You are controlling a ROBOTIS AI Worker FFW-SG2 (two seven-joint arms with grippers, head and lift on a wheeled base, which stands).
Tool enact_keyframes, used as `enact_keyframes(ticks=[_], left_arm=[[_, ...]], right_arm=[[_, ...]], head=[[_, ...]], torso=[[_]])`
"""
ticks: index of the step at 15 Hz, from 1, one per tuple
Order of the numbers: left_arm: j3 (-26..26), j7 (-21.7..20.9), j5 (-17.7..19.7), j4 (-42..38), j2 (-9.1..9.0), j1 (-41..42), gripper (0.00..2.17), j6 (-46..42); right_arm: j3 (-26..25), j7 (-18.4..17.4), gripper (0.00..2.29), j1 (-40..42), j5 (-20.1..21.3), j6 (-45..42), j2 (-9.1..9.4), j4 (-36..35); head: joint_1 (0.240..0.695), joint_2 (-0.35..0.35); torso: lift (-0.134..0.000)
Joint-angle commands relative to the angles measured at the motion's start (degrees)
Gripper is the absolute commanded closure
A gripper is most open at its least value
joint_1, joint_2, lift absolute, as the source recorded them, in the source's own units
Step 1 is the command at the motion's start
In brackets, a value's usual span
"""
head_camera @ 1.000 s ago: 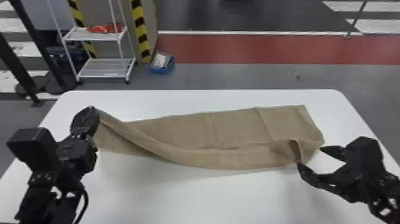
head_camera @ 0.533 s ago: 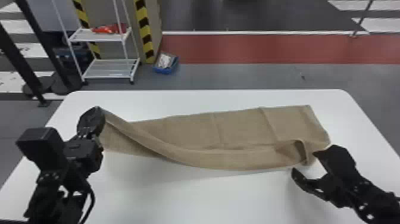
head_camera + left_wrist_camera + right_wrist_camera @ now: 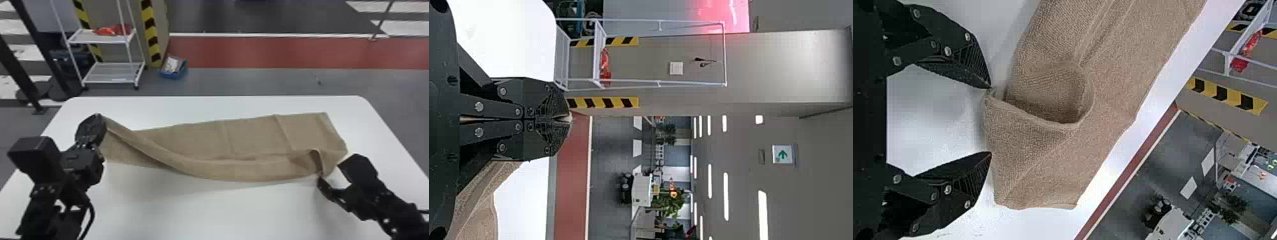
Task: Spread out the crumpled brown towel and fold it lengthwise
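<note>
A white counter (image 3: 229,213) is seen across the lower part of the head view, with a white wheeled rack (image 3: 111,75) on the floor behind it. Along the counter the brown towel (image 3: 252,137) is laid out as a long strip, marked by a few creases on its right half. Its near side is turned up in a loose, rounded roll, and at the near right corner a small hollow pocket is formed. At the towel's left end, a corner is held up off the counter by the left hand (image 3: 101,119), whose fingers are closed on the cloth — only a sliver of it is seen between the tips. The right hand (image 3: 329,172) is open, its fingers spread at the near right corner; by the pocket, the cloth's edge is met by one fingertip (image 3: 987,84). On the floor beside the rack, a blue bin (image 3: 174,75) is seen.
</note>
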Motion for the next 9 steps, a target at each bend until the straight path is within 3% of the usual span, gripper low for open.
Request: enact_keyframes(ticks=[1, 3, 9], left_arm=[[-0.1, 0.0, 0.0, -0.1, -0.08, -0.1, 1.44, 0.0], [-0.1, 0.0, 0.0, -0.1, 0.00, -0.1, 1.44, 0.0], [0.4, 0.1, 0.0, -0.8, -0.08, 0.5, 1.44, -0.2]], right_arm=[[-0.1, 0.0, 0.68, -0.4, -0.2, -0.1, -0.05, 0.4], [-0.3, 0.1, 0.69, -1.3, -1.1, -0.3, -0.13, 1.6], [-1.7, 0.4, 1.30, -0.8, -2.2, -0.8, -0.05, -0.9]], head=[[0.695, 0.008], [0.695, 0.006], [0.695, 0.006]], torso=[[-0.124], [-0.124], [-0.124]])
